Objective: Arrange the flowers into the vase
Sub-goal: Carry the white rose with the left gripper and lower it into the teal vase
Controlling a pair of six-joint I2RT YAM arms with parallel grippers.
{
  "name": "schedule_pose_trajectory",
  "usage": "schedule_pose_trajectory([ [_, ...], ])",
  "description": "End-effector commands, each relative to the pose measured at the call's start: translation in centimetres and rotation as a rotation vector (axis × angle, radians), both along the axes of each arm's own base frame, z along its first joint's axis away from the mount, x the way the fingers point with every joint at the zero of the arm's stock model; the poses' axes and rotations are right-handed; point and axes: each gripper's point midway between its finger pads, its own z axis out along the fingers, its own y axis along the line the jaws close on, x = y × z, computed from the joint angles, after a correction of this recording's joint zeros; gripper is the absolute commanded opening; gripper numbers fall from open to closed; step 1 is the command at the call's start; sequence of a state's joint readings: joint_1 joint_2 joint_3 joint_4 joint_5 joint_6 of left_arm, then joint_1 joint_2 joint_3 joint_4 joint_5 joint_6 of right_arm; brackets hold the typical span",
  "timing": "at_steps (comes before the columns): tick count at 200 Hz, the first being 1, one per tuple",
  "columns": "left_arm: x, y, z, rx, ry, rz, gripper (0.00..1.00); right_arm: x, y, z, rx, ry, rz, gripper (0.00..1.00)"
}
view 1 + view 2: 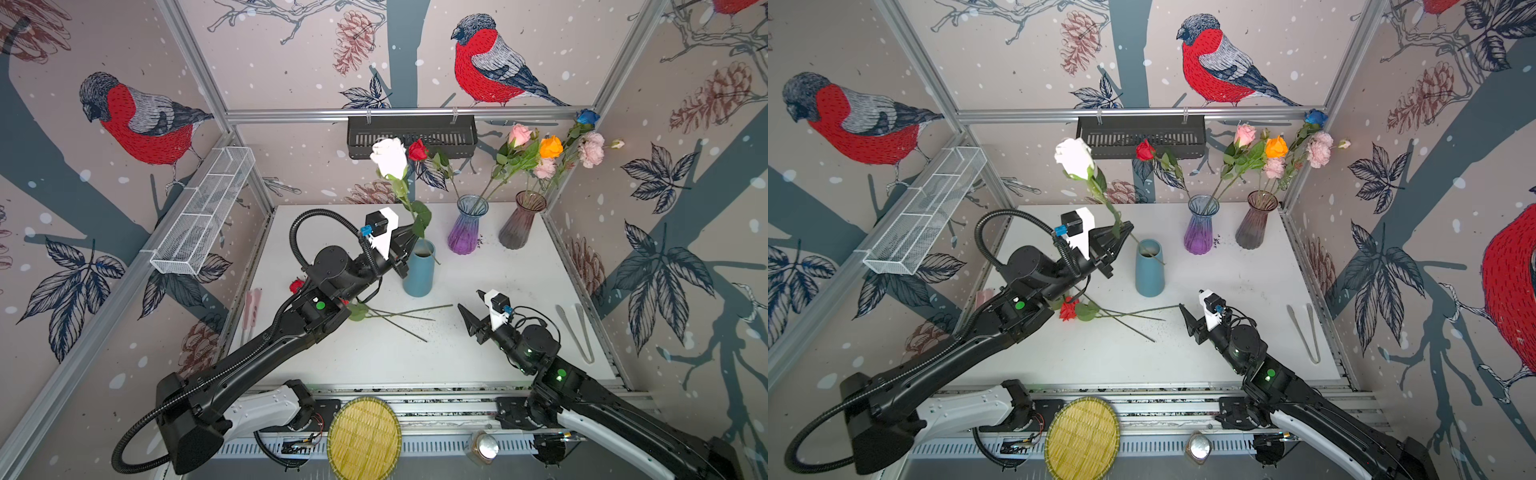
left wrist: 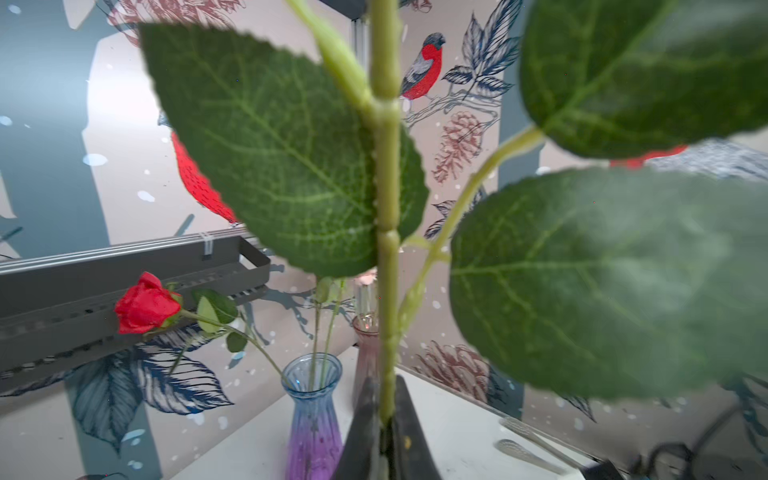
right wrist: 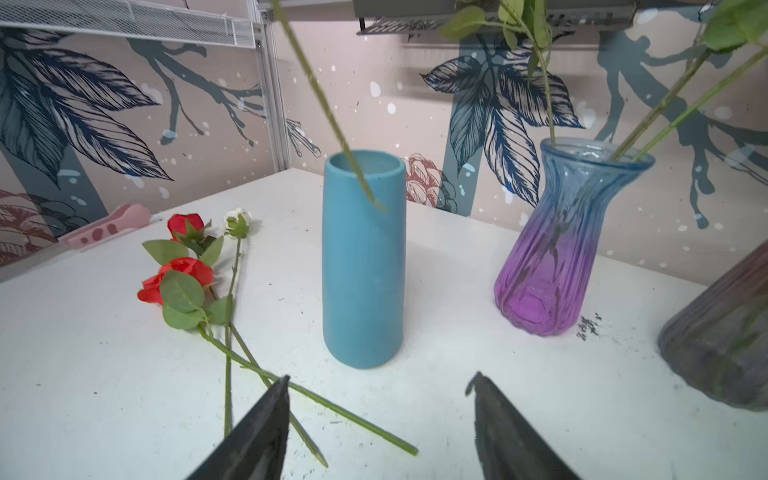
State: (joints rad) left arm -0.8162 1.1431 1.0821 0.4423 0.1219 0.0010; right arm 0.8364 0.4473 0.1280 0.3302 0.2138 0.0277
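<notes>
A white rose [image 1: 389,158] [image 1: 1074,158] stands tilted above the blue vase [image 1: 419,268] [image 1: 1149,268] [image 3: 363,257]. My left gripper [image 1: 409,232] [image 1: 1121,230] [image 2: 386,380] is shut on its green stem [image 2: 387,249], below the big leaves. The stem's lower end crosses the vase mouth, and its tip [image 3: 376,203] shows in front of the vase wall. My right gripper [image 1: 468,300] [image 1: 1190,300] [image 3: 381,376] is open and empty, low over the table near the vase. Loose flowers, red roses [image 3: 178,270] [image 1: 1068,309] and a white bud [image 3: 237,218], lie left of it.
A purple-blue glass vase [image 1: 467,226] and a smoky vase [image 1: 521,224] at the back hold several flowers. Metal tongs [image 1: 577,332] lie at the right edge, a pink tool [image 1: 251,307] at the left. A black basket [image 1: 411,135] hangs on the back rail.
</notes>
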Motion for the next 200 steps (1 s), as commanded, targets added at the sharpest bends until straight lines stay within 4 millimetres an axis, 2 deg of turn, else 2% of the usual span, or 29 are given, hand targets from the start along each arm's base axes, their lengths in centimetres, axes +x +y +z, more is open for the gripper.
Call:
schedule_pose_trajectory([
  [1,2.6,0.0,0.3,0.099,-0.040,0.142,0.00,0.4,-0.8,0.7,0.069,-0.042,-0.053,0.69],
  [14,3.5,-0.3,0.6,0.128,-0.047,0.176,0.00,0.5,-1.0,0.1,0.061,-0.028,-0.062,0.69],
  [49,4.7,-0.6,1.3,0.164,-0.055,0.219,0.00,0.6,-1.2,0.3,0.068,-0.034,-0.070,0.69],
  [95,5.3,-0.9,0.2,0.184,-0.015,0.226,0.00,0.7,-1.4,0.3,0.076,-0.029,-0.084,0.69],
  [137,6.8,-2.2,-2.7,0.216,0.076,0.195,0.00,0.7,-1.4,0.1,0.078,-0.028,-0.085,0.69],
  [145,7.4,-2.7,-3.5,0.220,0.117,0.164,0.00,0.7,-1.5,0.0,0.077,-0.026,-0.087,0.69],
  [158,9.3,-3.4,-5.2,0.247,0.219,0.141,0.03,0.8,-1.5,0.0,0.080,-0.029,-0.088,0.69],
  [162,10.0,-3.6,-5.9,0.261,0.257,0.138,0.07,0.8,-1.5,0.0,0.079,-0.030,-0.088,0.70],
  [166,10.8,-3.8,-6.6,0.277,0.295,0.139,0.15,0.8,-1.5,-0.1,0.078,-0.028,-0.088,0.69],
  [177,13.2,-4.0,-8.9,0.330,0.408,0.160,0.66,0.8,-1.5,-0.2,0.076,-0.027,-0.090,0.69],
  [181,13.9,-4.0,-9.7,0.347,0.441,0.175,0.80,0.8,-1.5,-0.3,0.074,-0.025,-0.092,0.70],
  [185,14.4,-4.0,-10.3,0.362,0.467,0.185,0.91,0.8,-1.5,-0.3,0.072,-0.024,-0.091,0.70],
  [189,14.6,-4.0,-10.6,0.372,0.484,0.193,0.98,0.8,-1.6,-0.4,0.070,-0.022,-0.093,0.70],
  [200,14.7,-3.9,-10.9,0.374,0.501,0.198,0.98,0.9,-1.6,-0.4,0.069,-0.021,-0.095,0.69],
])
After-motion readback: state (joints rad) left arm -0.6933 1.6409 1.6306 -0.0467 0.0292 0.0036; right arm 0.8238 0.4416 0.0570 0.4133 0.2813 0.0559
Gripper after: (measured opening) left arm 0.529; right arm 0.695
